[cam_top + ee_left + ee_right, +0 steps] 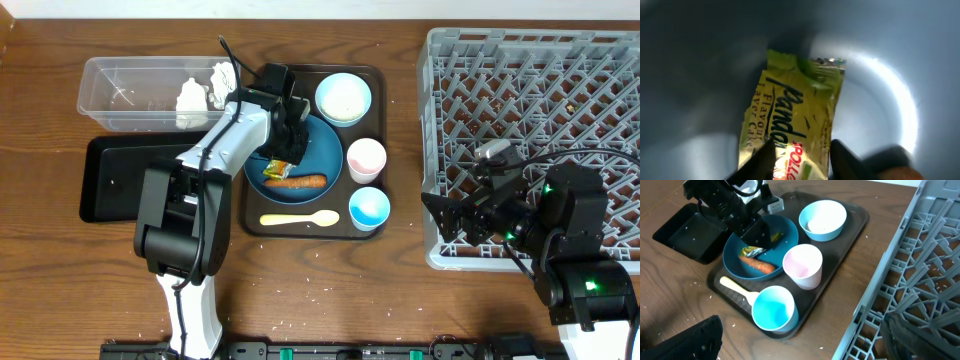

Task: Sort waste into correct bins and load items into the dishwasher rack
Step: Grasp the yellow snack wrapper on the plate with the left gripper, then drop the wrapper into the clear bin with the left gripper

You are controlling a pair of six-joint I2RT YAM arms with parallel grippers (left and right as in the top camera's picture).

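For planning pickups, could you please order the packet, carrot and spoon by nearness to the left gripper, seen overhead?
1. Packet, right at the left gripper.
2. Carrot, beside it on the plate.
3. Spoon, on the tray's near edge.

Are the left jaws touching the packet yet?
Touching. Left wrist view: packet fills the gap between both fingers, no daylight either side.

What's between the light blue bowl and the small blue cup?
The small pink cup, upright, between the light blue bowl and the small blue cup; clearest in the overhead view.
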